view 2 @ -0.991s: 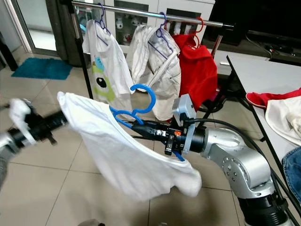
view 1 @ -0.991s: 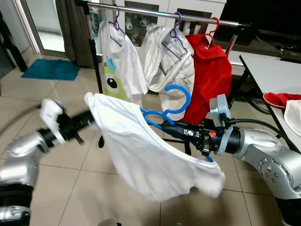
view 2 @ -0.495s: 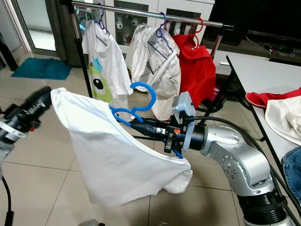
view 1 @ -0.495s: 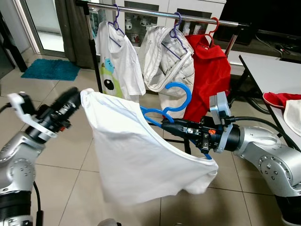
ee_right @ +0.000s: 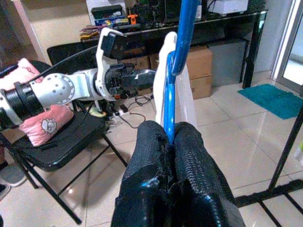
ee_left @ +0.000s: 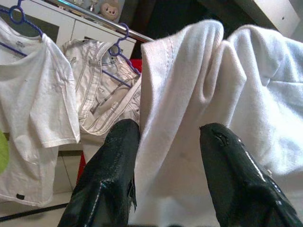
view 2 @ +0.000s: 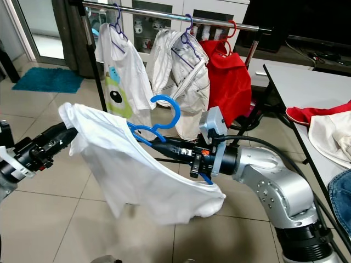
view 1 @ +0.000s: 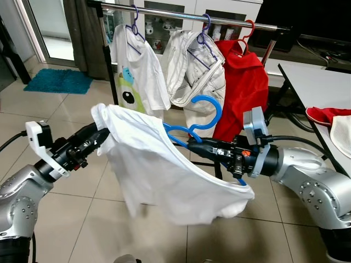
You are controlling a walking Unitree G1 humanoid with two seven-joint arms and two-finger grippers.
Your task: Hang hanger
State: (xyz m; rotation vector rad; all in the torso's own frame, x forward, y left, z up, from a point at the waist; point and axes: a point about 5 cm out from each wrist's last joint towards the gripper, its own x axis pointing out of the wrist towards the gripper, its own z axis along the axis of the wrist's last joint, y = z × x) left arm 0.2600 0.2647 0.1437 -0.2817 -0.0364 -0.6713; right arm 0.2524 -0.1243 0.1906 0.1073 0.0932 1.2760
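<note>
A blue hanger (view 1: 202,116) sits partly inside a white T-shirt (view 1: 159,175) held in the air before the clothes rail (view 1: 186,13). My right gripper (view 1: 192,144) is shut on the hanger's lower bar, its hook pointing up; in the right wrist view the blue hanger (ee_right: 173,71) rises from the closed fingers (ee_right: 151,156). My left gripper (view 1: 102,133) reaches into the shirt's left shoulder. In the left wrist view its fingers (ee_left: 118,151) stand apart, open, with white cloth (ee_left: 189,94) draped between them. The shirt's hem hangs loose below.
On the rail hang a white tee with a green print (view 1: 137,71), white trousers (view 1: 200,66) and a red garment (view 1: 247,82). The rack's black post (view 1: 112,71) is at left. A white table (view 1: 315,82) with clothes stands at right. A teal mat (view 1: 57,80) lies far left.
My left gripper swung in from the left, rose, then came down to the shirt's left shoulder. The shirt swayed and its hem shifted. The right gripper stayed put with the hanger.
</note>
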